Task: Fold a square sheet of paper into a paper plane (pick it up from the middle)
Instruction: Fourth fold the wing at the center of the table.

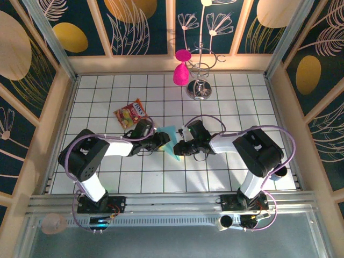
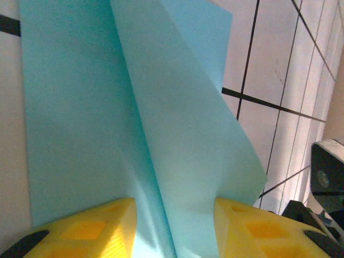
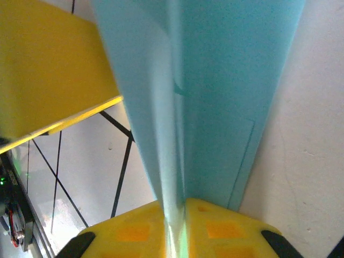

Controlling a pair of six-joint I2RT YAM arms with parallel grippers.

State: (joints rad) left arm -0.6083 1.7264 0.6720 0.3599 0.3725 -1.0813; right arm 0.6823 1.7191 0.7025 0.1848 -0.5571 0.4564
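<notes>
Top external view: the paper plane (image 1: 170, 135) is found at the middle of the table (image 1: 161, 177), between the two grippers and well apart from the snack packet (image 1: 130, 114). The left gripper (image 1: 161, 141) and the right gripper (image 1: 181, 146) are set against it from opposite sides, judged so that the folds are steadied while a crease is worked.

In the right wrist view, the right gripper (image 3: 173, 207) is seen narrow, with the centre ridge of the paper plane (image 3: 215, 107) pinched between its fingers and the flaps running away from them.

In the left wrist view, the left gripper (image 2: 173, 204) is seen parted. The raised fold of the paper plane (image 2: 161, 134) passes through the gap, apparently unclamped.
</notes>
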